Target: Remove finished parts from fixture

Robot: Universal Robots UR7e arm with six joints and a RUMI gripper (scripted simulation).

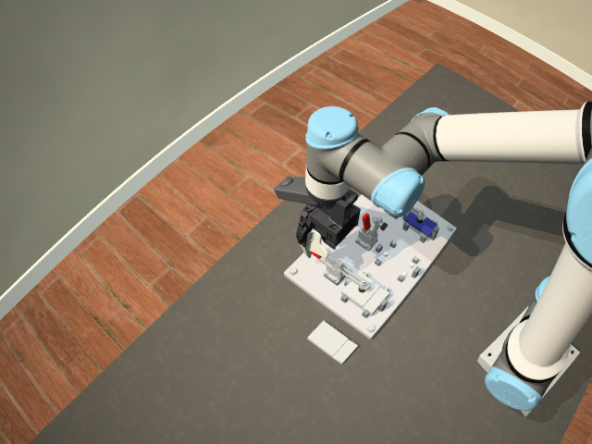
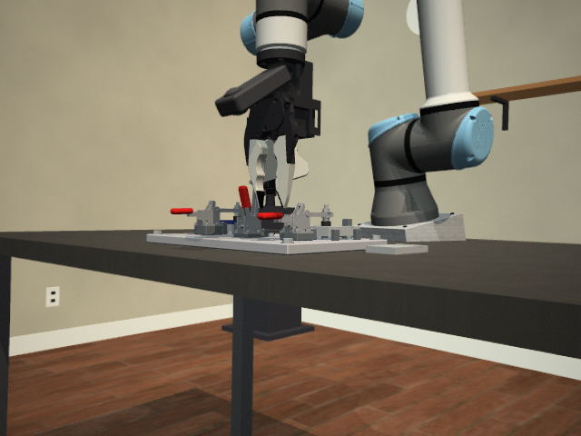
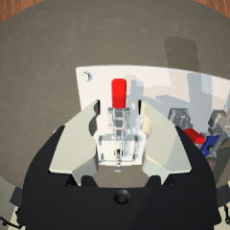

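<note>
The fixture plate (image 1: pixel 305 277) (image 2: pixel 225 244) (image 3: pixel 91 88) carries three toggle clamps. A pale finished part (image 1: pixel 354 293) sits in the near station under a closed clamp (image 1: pixel 334 271), whose red handle (image 1: pixel 315 254) (image 2: pixel 270 215) (image 3: pixel 119 92) lies low. The other finished part (image 1: pixel 327 337) (image 2: pixel 396 249) lies flat on the table beside the plate. The blue blank (image 1: pixel 425 225) (image 3: pixel 209 143) is clamped at the far station. My gripper (image 1: pixel 312 252) (image 2: pixel 272 204) (image 3: pixel 119 101) is partly open and empty, pointing down, its fingertips on either side of and close above the near clamp's handle line. Exact contact cannot be told.
The middle station holds no part; its clamp stands open with its red handle (image 1: pixel 365 221) (image 2: pixel 243 195) (image 3: pixel 194 135) raised, close to my gripper. Small stop blocks (image 1: pixel 415 271) stand along the plate. The robot base (image 1: pixel 528 353) (image 2: pixel 408 192) is beyond the fixture.
</note>
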